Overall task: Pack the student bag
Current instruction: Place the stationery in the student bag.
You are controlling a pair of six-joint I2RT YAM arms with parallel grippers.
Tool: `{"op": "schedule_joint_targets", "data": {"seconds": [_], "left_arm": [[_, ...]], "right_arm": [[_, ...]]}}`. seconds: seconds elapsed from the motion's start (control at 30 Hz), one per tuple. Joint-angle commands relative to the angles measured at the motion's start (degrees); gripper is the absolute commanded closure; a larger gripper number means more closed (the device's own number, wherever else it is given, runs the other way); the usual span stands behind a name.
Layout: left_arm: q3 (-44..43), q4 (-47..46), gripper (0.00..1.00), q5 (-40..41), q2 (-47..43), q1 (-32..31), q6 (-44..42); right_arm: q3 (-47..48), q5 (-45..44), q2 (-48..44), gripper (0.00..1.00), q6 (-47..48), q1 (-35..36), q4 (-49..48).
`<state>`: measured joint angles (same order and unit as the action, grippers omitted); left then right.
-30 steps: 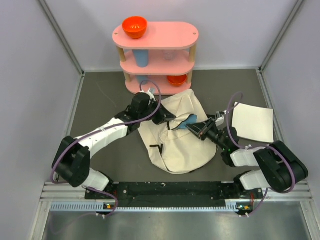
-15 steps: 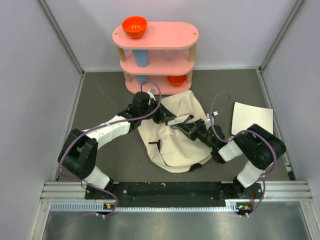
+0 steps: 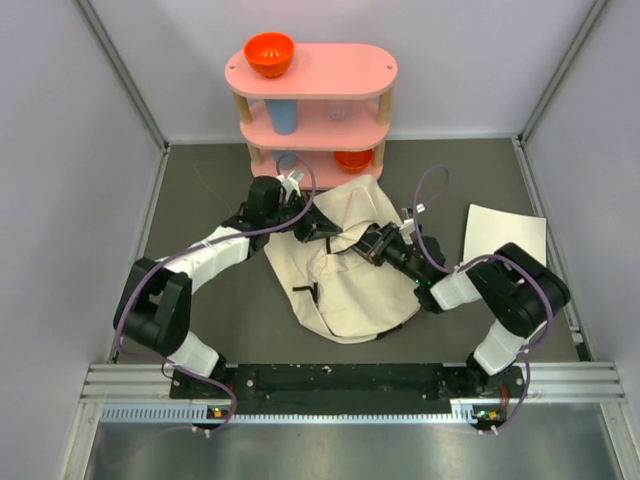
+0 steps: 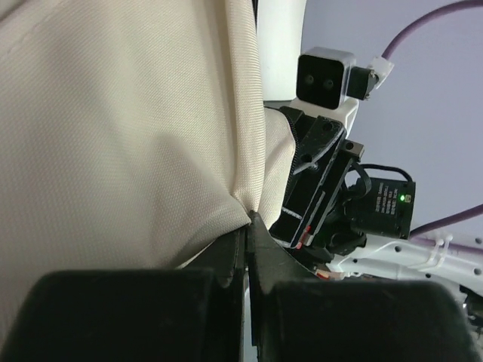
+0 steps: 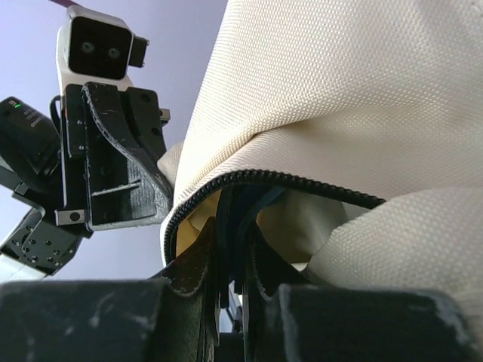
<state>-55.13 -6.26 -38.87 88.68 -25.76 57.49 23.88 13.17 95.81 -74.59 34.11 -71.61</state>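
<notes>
Clamping one student bag [image 3: 350, 295] — left gripper [image 3: 328, 234], right gripper [image 3: 360, 248] at opening

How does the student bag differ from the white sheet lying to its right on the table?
The student bag is cream, the white sheet plain white. The bag is bulky and crumpled; the sheet lies flat. The left gripper pinches the bag's fabric, while no gripper holds the sheet. Both rest on the dark table.
</notes>
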Motion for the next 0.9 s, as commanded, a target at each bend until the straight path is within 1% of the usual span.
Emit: {"op": "schedule_joint_targets", "data": {"seconds": [0.0, 0.07, 0.2, 0.23, 0.3, 0.4, 0.47, 0.5, 0.53, 0.57, 0.63, 0.67, 0.73, 0.77, 0.8, 0.87], "left_arm": [[-3.0, -3.3, 1.00, -14.3, -0.8, -1.5, -5.9], [-2.6, -4.0, 1.00, -14.2, -0.8, -1.5, -6.3], [-2.3, -7.0, 1.00, -14.9, -0.4, -1.5, -4.3], [-2.3, -7.2, 1.00, -14.8, -0.3, -1.5, -4.2], [-2.3, -7.1, 1.00, -14.7, -0.2, -1.5, -4.2], [-2.3, -6.1, 1.00, -15.1, 0.2, -1.5, -4.8], [-2.3, -4.2, 1.00, -13.6, 0.1, -1.3, -6.6], [-2.3, -1.6, 0.99, -12.9, -0.2, -1.2, -7.6], [-2.2, -0.3, 0.95, -10.7, -0.3, -1.1, -8.4], [-1.9, 0.9, 0.85, -9.4, -0.8, -0.7, -10.1], [-1.4, 5.3, 0.73, -6.2, -2.6, -0.2, -13.1], [-1.2, 6.0, 0.63, -3.6, -3.4, 0.7, -14.0], [-0.3, 9.7, 0.55, -1.1, -6.1, 1.7, -16.1], [-0.1, 10.6, 0.53, 1.1, -7.1, 2.7, -16.9], [0.2, 11.5, 0.46, 2.2, -8.9, 3.2, -17.7], [0.0, 14.9, 0.43, 4.6, -10.7, 4.5, -20.1]], "right_arm": [[5.8, 1.7, 0.7, 1.00, 2.8, -0.2, -7.8], [7.3, 1.3, 1.9, 1.00, 2.8, 0.2, -6.8], [8.8, 1.3, 6.3, 1.00, 1.4, 1.4, -11.2], [9.4, 1.9, 7.5, 1.00, 1.4, 1.9, -11.0], [11.7, 2.8, 8.7, 0.99, 1.9, 2.4, -9.3], [12.3, 2.9, 9.8, 0.97, 2.9, 3.1, -8.6], [12.1, 2.4, 8.8, 0.93, 3.9, 2.9, -4.1], [12.0, 2.4, 8.3, 0.92, 4.4, 3.0, -2.8], [11.8, 2.0, 7.6, 0.88, 5.0, 3.0, -1.2], [11.0, 1.5, 5.5, 0.76, 6.1, 3.0, 3.7], [9.3, -0.9, 2.4, 0.65, 9.8, 3.0, 8.3], [8.2, -1.7, -1.1, 0.53, 11.3, 2.6, 14.7], [7.5, -3.8, -4.5, 0.45, 15.3, 2.3, 21.1], [6.8, -4.4, -6.3, 0.36, 16.6, 2.3, 25.7], [6.9, -5.0, -9.4, 0.34, 17.6, 2.1, 28.6], [6.7, -6.7, -12.8, 0.32, 20.7, 2.0, 33.1]]}}
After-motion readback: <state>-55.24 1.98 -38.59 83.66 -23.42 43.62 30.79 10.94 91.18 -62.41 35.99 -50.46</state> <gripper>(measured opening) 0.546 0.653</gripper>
